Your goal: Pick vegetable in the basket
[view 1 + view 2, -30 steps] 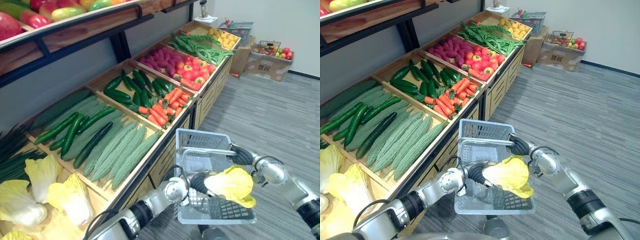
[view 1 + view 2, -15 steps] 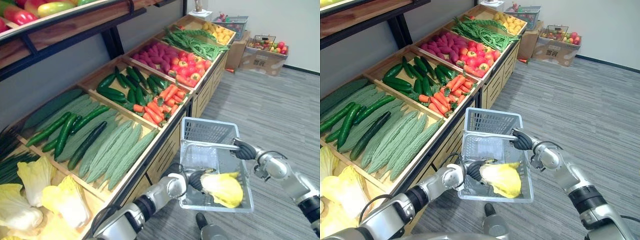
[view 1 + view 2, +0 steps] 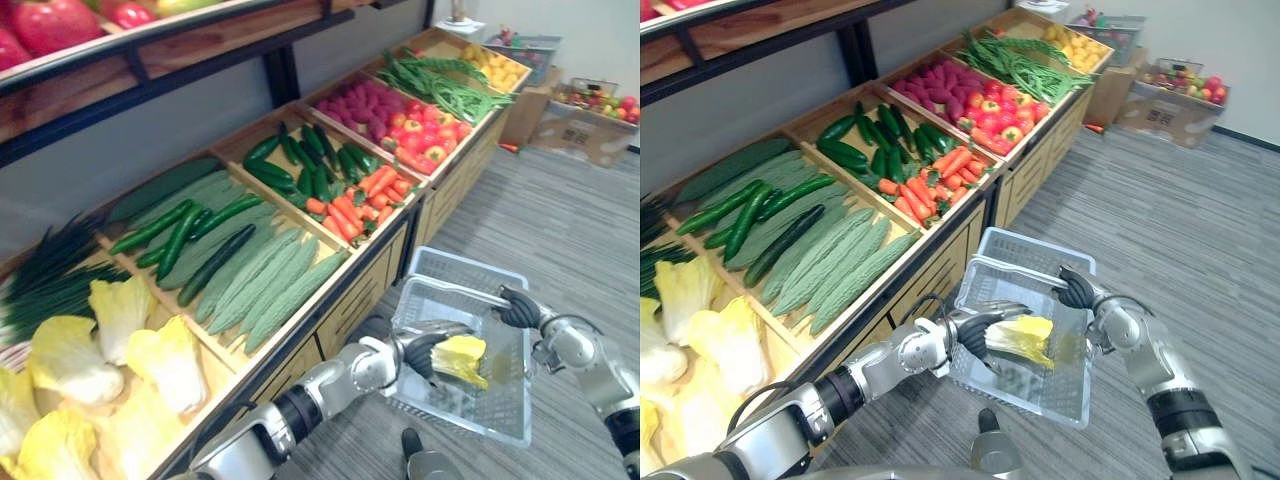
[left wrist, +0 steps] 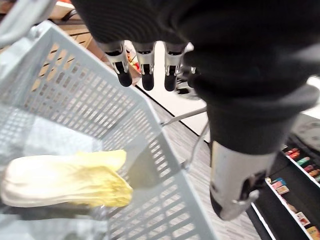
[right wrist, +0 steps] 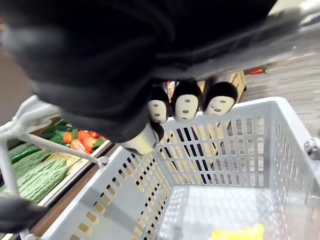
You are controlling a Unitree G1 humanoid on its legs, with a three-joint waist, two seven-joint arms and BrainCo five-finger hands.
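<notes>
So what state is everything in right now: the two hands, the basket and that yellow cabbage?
Left hand: open, fingers straight, reaching into the basket above the cabbage.
Right hand: shut on the handle.
Basket: held up off the floor, cabbage inside.
Cabbage: lying on its side on the basket's bottom, not gripped.

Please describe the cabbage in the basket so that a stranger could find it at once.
Before the long wooden stand of vegetables, a grey plastic basket is held above the floor. The cabbage lies inside it, beside the left hand. Other yellow cabbages lie on the stand; this one alone is in the basket.
</notes>
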